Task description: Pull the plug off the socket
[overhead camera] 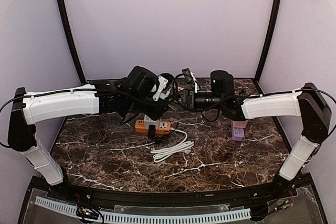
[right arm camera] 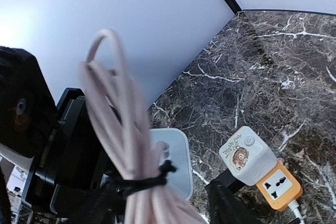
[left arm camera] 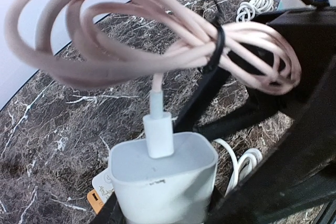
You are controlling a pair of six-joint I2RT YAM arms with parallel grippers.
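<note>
The white plug (left arm camera: 157, 166), a cube charger, is off the socket and held in the air between my left gripper's (left arm camera: 165, 200) fingers. A pink cable bundle (left arm camera: 157, 40) tied with a black strap runs from its top. My right gripper (right arm camera: 163, 211) is open at the far end of that bundle (right arm camera: 123, 129). The orange and white socket (right arm camera: 260, 169) lies on the marble table below; it also shows in the top view (overhead camera: 152, 126). In the top view, the left gripper (overhead camera: 160, 92) and right gripper (overhead camera: 184, 97) meet above the socket.
The socket's own white cord (overhead camera: 170, 149) lies coiled on the marble in front of it. A purple block (overhead camera: 239, 129) sits at the right under the right arm. Curved black rails and pale walls close the back.
</note>
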